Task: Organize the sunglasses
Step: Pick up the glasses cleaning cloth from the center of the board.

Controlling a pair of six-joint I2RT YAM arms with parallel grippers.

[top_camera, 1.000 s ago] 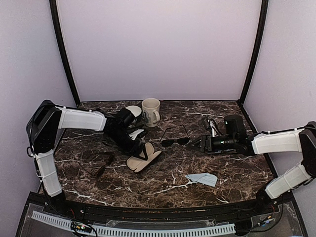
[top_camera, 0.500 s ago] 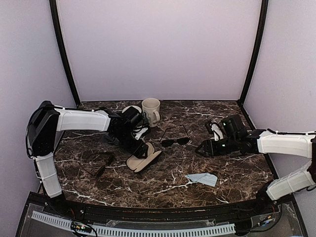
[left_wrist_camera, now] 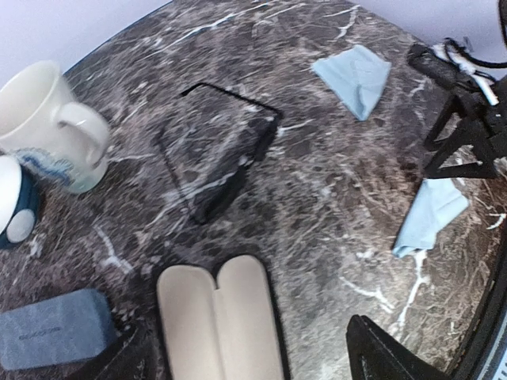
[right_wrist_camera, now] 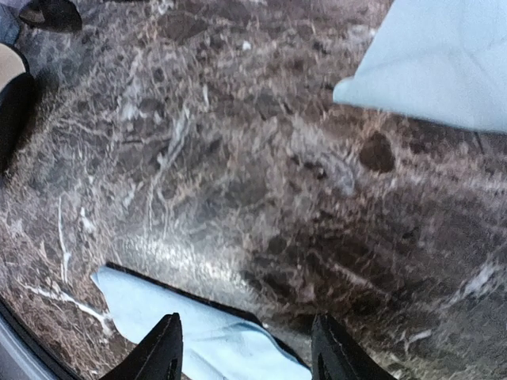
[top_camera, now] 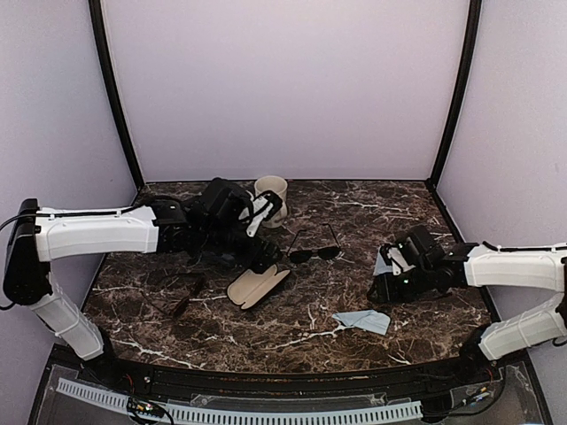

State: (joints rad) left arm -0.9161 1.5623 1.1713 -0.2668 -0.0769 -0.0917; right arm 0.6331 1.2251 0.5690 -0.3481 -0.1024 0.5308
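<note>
Since a second ago both my arms have shifted: the left has stretched out across the table and lifted off the open case, and the right has drawn back from the middle toward the near edge. Far left, the brownish sunglasses (top_camera: 180,295) lie flat on the marble, hard to pick out and well away from either of my grippers. My left gripper (left_wrist_camera: 245,347) hangs over the open case (left_wrist_camera: 218,317) with its fingers spread wide and nothing in them. Just beyond the case lie the black sunglasses (left_wrist_camera: 226,178), untouched, near the mug (left_wrist_camera: 47,127). On the right, my right gripper (right_wrist_camera: 249,348) hovers low over a blue cloth (right_wrist_camera: 202,321), fingers apart, gripping nothing. I judge that neither pair is put away yet, and the black pair looks like my left arm's next reach.
</note>
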